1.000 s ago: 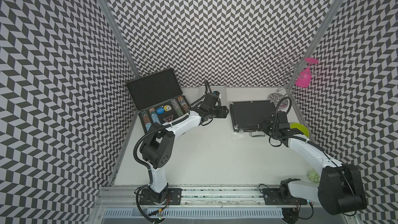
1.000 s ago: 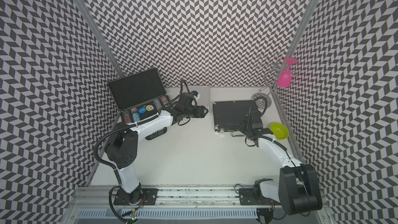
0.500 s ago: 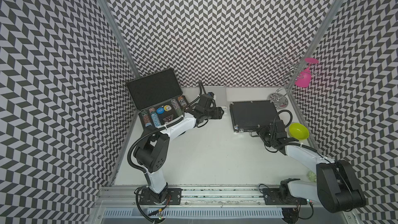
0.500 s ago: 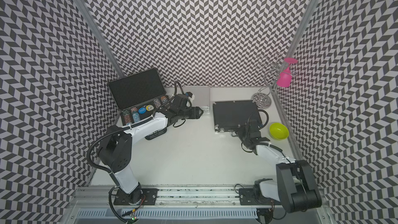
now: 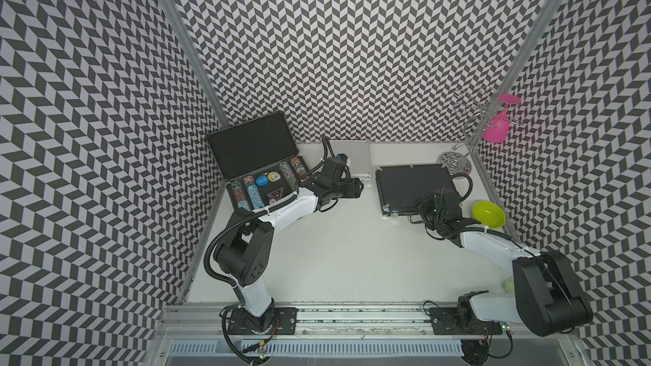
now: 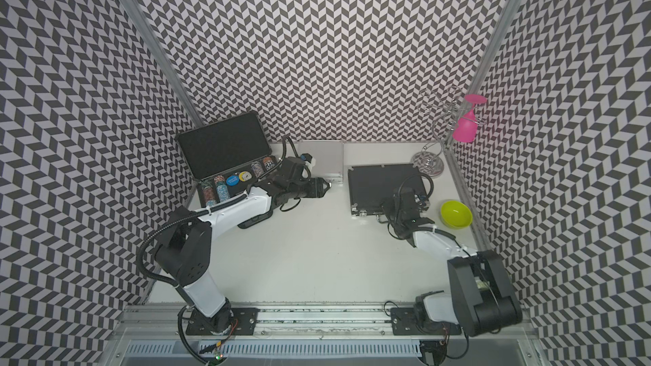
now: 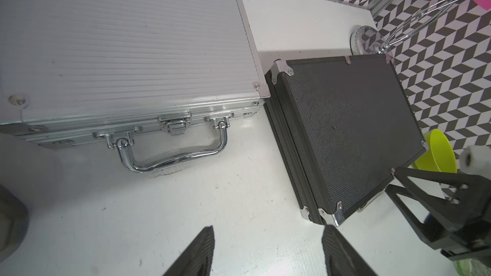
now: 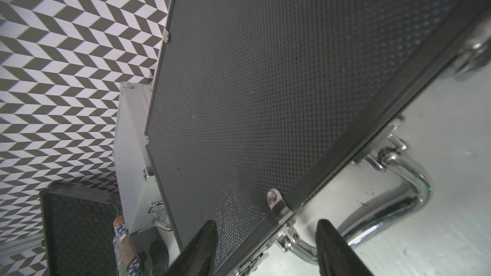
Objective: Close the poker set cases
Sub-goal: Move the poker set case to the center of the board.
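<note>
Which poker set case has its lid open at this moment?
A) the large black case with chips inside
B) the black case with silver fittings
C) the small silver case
A: the large black case has its lid raised and chips showing; the silver case and the black case with silver fittings lie shut.

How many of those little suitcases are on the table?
3. An open black case holding chips stands at the back left; a silver case lies at the back middle; a closed black case lies to its right. None seems hidden.

Silver case (image 7: 127,49) and black case (image 7: 345,128) — lids down, side by side on table (image 7: 239,208).
</note>
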`<state>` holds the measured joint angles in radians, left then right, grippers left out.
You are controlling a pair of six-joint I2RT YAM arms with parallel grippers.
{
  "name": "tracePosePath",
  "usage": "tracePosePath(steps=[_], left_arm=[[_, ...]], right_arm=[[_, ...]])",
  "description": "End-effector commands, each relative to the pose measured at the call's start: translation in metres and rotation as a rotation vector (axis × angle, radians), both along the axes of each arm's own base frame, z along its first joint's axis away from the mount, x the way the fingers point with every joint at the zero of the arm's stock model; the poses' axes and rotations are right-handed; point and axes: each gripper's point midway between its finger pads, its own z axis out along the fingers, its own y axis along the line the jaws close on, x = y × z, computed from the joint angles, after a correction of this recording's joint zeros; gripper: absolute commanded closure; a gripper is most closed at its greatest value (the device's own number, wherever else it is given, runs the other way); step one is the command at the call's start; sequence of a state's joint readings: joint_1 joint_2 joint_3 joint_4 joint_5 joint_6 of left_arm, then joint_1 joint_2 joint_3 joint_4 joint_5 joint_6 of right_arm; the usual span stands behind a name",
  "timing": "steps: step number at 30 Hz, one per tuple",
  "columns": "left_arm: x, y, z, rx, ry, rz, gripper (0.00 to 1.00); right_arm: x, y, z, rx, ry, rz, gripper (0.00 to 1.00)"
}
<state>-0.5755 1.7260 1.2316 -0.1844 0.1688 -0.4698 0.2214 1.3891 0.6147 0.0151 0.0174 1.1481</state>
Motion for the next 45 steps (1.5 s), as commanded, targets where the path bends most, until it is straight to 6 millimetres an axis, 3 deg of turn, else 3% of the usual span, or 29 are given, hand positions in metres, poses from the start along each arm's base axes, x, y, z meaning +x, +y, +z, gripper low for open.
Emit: tracePosePath(steps=[1,7,22,30,35,42,45], left_arm=[[0.003,0.013,0.015,-0.019,-0.036,0.042,0.33],[0.001,0.032,0.008,-0.016,-0.024,0.071,0.33],[0.004,0.042,0.006,-0.011,-0.020,0.092,0.34],[0.003,0.058,0.007,0.009,-0.020,0.121,0.34],[0.006,0.078,0.003,0.025,-0.012,0.167,0.34],[0.018,0.130,-0.019,0.140,0.035,0.311,0.35],[0.020,0.143,-0.027,0.173,0.046,0.338,0.35]], right_arm=[[0.020,0.004,0.005,0.025,-0.040,-0.021,0.41],[0.036,0.007,-0.002,0.010,-0.038,-0.010,0.45],[0.065,0.016,-0.029,0.047,-0.007,-0.033,0.51],[0.099,0.019,-0.028,0.052,-0.041,-0.071,0.52],[0.121,0.019,-0.028,0.024,-0.047,-0.075,0.52],[0.152,0.029,-0.027,-0.007,-0.072,-0.016,0.52],[0.162,0.034,-0.024,-0.042,-0.083,0.043,0.51]])
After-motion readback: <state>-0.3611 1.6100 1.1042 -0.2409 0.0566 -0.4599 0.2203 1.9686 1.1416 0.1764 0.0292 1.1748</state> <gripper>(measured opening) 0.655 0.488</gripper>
